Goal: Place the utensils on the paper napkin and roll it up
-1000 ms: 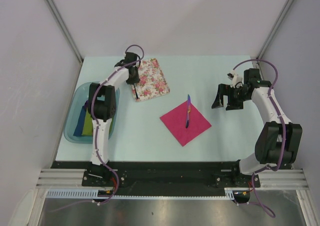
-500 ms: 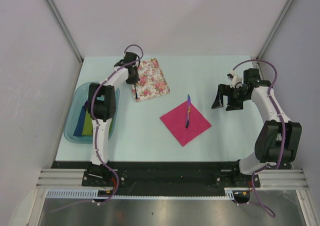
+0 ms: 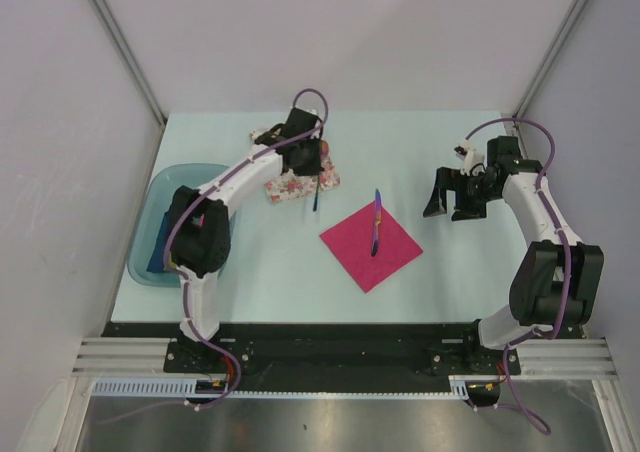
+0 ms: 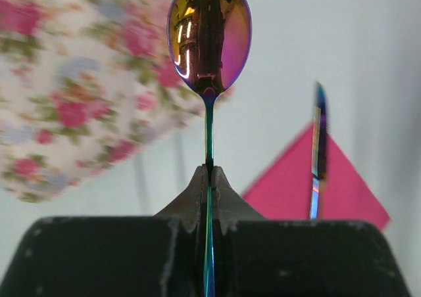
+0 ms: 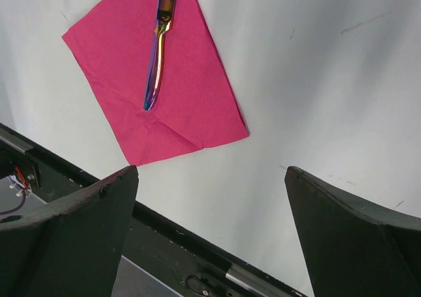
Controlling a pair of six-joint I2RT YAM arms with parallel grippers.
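Observation:
The magenta-pink paper napkin (image 3: 371,244) lies as a diamond mid-table. One purple-blue utensil (image 3: 376,224) lies on it, its tip past the far corner. My left gripper (image 3: 307,159) is over the floral napkin's right edge, shut on the spoon's handle (image 3: 316,194). In the left wrist view the fingertips (image 4: 197,190) pinch the thin handle of the spoon (image 4: 209,37), its shiny red-orange bowl pointing away; the utensil (image 4: 317,159) and pink napkin (image 4: 345,188) show beyond. My right gripper (image 3: 450,194) is open and empty, right of the napkin (image 5: 191,100), apart from it.
A white floral-patterned napkin (image 3: 290,184) lies at the back left, partly under the left arm. A blue-green basin (image 3: 145,227) with rolled napkins stands at the left edge. The table's black front rail (image 5: 197,257) shows in the right wrist view.
My left gripper has swung right from the floral napkin's left side to its right edge, carrying the spoon toward the pink napkin. The right arm has not moved.

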